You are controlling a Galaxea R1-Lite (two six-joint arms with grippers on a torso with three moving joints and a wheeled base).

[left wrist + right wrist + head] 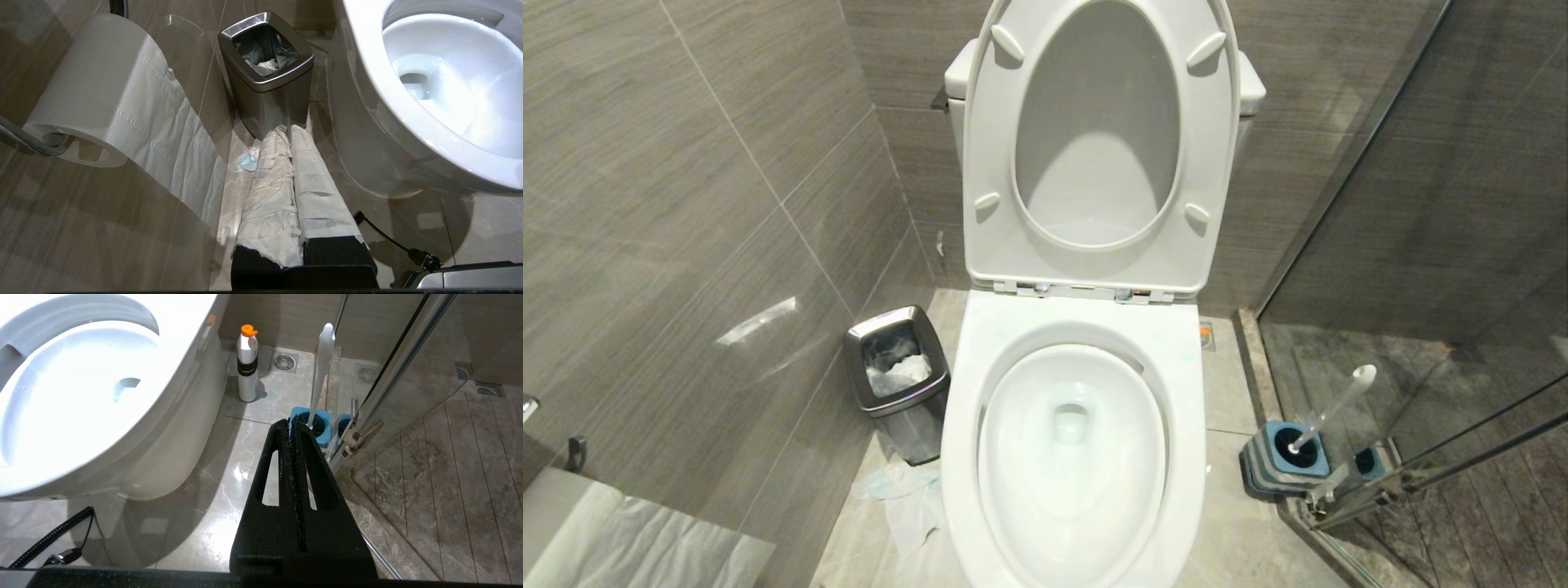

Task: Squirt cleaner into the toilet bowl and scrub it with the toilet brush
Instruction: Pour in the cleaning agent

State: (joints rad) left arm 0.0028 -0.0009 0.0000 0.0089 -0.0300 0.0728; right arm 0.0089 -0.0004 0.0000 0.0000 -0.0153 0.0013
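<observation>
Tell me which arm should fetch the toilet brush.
Right, probably. The toilet brush stands in its holder on the robot's right; the shut right gripper already points toward it, while the left gripper faces the bin.

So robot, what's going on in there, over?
Left gripper and right gripper shut, empty. Toilet brush in holder, toilet bowl lid up. Nothing blocking.

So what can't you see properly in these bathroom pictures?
- Toilet brush bristles: hidden inside its blue-topped holder in the head and right wrist views.
- Toilet bowl near rim: cut off by the head view's bottom edge.
- Left gripper fingers: wrapped in white paper, surface hidden.
- Spray bottle label: too small to read.
- Waste bin contents: mostly hidden by its dark liner.
</observation>
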